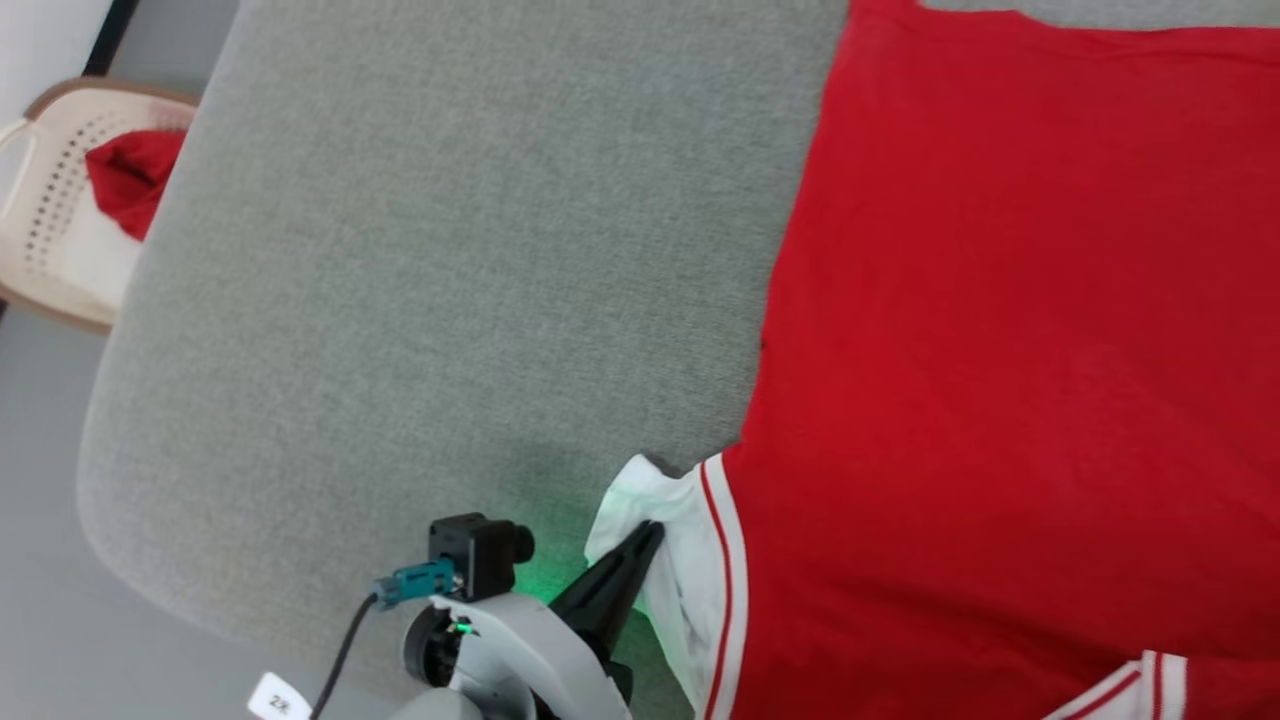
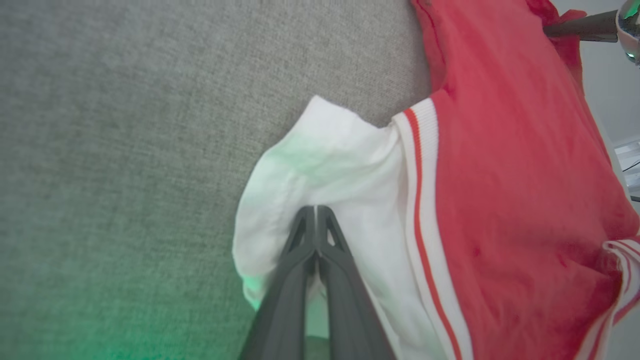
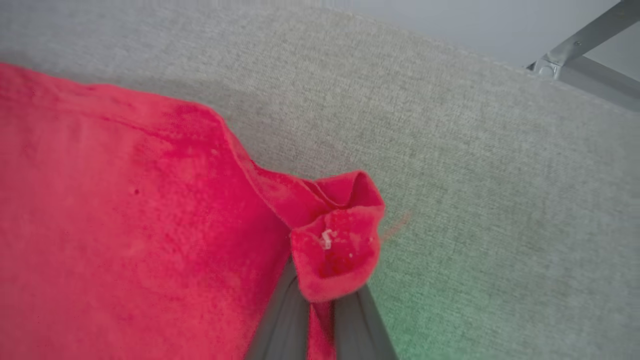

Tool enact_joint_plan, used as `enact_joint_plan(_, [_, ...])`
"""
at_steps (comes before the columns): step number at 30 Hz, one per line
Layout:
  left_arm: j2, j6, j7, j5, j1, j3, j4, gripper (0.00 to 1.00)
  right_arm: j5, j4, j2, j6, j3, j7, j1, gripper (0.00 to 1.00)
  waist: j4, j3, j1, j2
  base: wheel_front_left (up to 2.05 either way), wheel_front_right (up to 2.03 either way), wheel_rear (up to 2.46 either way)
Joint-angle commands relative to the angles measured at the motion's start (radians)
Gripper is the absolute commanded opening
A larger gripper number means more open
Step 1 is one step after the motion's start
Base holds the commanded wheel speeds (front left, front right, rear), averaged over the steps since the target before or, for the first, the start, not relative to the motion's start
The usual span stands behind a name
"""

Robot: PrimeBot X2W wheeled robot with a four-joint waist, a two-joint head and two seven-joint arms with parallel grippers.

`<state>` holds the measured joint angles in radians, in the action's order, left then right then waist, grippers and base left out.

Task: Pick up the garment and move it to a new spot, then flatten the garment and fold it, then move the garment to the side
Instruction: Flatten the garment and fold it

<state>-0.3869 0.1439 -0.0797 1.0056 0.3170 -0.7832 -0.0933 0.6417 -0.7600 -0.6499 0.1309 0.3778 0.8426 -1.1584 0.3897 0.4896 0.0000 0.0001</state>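
Garment (image 1: 1000, 350) spread flat — basket (image 1: 45, 215) holds red cloth (image 1: 130, 180).

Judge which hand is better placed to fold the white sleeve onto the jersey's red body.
Left, probably: the left hand is shut on the white sleeve, which lies on the grey pad beside the rest of the jersey. The right hand pinches a red corner elsewhere.

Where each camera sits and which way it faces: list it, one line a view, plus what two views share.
Head view: on the head, looking down at the grey padded table and the garment; left pincer and forearm show.
Left wrist view: along the shut left pincer, pinching the white sleeve; the right pincer shows at the garment's far edge.
Right wrist view: along the right pincer, clamped on a red corner.
Shared: head and left wrist views both show the sleeve grip.
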Motion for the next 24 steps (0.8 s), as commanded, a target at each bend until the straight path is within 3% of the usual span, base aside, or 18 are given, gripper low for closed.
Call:
enact_joint_plan(1, [-0.021,0.027,0.008,0.01,-0.008,0.016,-0.044,0.0,0.011,0.007,0.005,0.0,0.01,-0.008,0.004,0.0,-0.024,-0.023,0.0,-0.0001,0.0,0.0,0.0])
enact_joint_plan(13, [-0.084,0.06,0.011,0.018,-0.047,0.042,0.001,0.0,0.158,0.269,-0.073,0.0,0.165,-0.139,0.077,0.0,-0.137,-0.118,0.0,-0.0001,0.0,0.0,0.0])
enact_joint_plan(24, [-0.143,0.096,0.024,0.032,-0.098,0.064,0.058,0.0,0.291,0.48,-0.175,0.0,0.163,-0.3,0.316,0.0,-0.226,-0.191,0.0,-0.0001,0.0,0.0,0.0])
